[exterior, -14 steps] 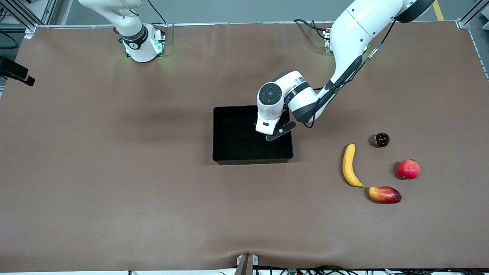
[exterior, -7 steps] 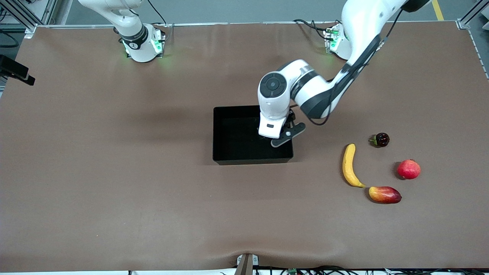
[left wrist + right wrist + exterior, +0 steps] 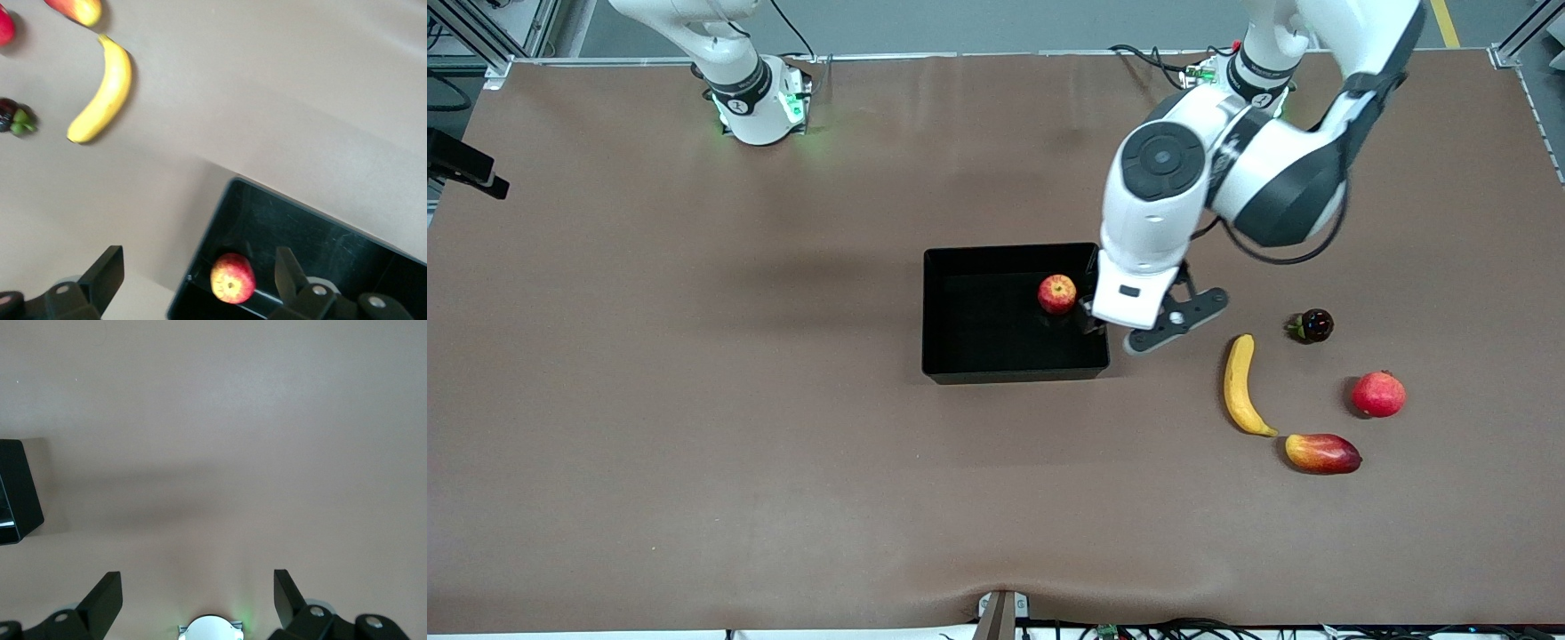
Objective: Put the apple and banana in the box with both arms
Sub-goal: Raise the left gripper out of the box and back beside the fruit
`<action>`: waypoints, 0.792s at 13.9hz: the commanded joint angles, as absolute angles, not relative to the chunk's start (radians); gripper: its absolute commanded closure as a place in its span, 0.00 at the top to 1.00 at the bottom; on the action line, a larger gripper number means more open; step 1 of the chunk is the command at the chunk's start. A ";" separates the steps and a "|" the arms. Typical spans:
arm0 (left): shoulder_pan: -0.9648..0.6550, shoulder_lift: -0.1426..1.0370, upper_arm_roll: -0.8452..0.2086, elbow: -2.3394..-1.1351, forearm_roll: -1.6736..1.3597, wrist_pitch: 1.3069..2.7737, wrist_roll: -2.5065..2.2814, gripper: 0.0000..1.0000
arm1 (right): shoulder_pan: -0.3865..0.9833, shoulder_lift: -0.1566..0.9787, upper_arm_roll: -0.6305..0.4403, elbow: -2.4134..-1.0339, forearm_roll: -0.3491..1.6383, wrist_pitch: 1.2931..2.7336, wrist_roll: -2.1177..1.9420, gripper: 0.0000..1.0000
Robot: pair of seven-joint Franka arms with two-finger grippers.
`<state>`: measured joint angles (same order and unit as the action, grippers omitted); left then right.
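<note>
A: Left gripper (image 3: 1112, 333) state?

B: It hung over the box (image 3: 938, 307) wall at the left arm's end, fingers (image 3: 107, 270) spread wide, nothing between them. The apple (image 3: 1056, 293) sat inside the box, in the corner toward the robots' bases and the left arm's end, close to that wall.

A: So 1 of 2 fruit looked done. Banana?

B: The banana (image 3: 1240, 384) lay on the table toward the left arm's end, well apart from the box, its tip just beside the mango (image 3: 1322, 452). A dark small fruit (image 3: 1312, 325) and a plain red round fruit (image 3: 1378, 394) lay near it.

A: Best grip?

B: Probably mid-length, jaws across the narrow width, clear of the mango end, then a high lift to clear the wall.

A: Right gripper (image 3: 197, 603)?

B: It waited near its own base, parted and empty, over bare table.
</note>
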<state>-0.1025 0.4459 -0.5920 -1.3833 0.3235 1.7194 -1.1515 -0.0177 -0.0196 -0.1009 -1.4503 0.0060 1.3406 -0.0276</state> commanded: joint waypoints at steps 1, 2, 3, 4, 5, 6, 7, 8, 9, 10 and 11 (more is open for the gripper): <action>0.007 0.342 -0.598 -1.394 0.224 1.686 -1.008 1.00 | -0.043 -0.009 -0.084 -1.430 0.015 1.322 -0.041 1.00; 0.044 0.318 -0.598 -1.394 0.200 1.678 -0.947 1.00 | -0.044 -0.011 -0.083 -1.431 0.015 1.324 -0.043 1.00; 0.075 0.301 -0.597 -1.394 0.196 1.660 -0.898 1.00 | -0.043 -0.009 -0.084 -1.431 0.015 1.324 -0.043 1.00; 0.113 0.287 -0.598 -1.394 0.195 1.642 -0.831 1.00 | -0.043 -0.011 -0.084 -1.434 0.015 1.322 -0.043 1.00; 0.148 0.270 -0.597 -1.394 0.195 1.632 -0.755 1.00 | -0.044 -0.009 -0.084 -1.434 0.015 1.324 -0.043 1.00; 0.185 0.250 -0.597 -1.394 0.192 1.625 -0.685 1.00 | -0.048 -0.009 -0.084 -1.434 0.015 1.324 -0.041 1.00; 0.211 0.233 -0.597 -1.394 0.193 1.609 -0.629 1.00 | -0.048 -0.009 -0.084 -1.434 0.015 1.325 -0.043 1.00; 0.230 0.216 -0.597 -1.394 0.193 1.595 -0.583 1.00 | -0.048 -0.009 -0.084 -1.434 0.017 1.325 -0.043 1.00; 0.253 0.203 -0.595 -1.394 0.192 1.579 -0.534 1.00 | -0.049 -0.009 -0.084 -1.434 0.021 1.324 -0.043 1.00; 0.280 0.181 -0.595 -1.394 0.190 1.560 -0.484 1.00 | -0.052 -0.009 -0.084 -1.434 0.025 1.324 -0.043 1.00; 0.317 0.170 -0.597 -1.396 0.170 1.548 -0.430 1.00 | -0.052 -0.009 -0.084 -1.434 0.026 1.324 -0.043 1.00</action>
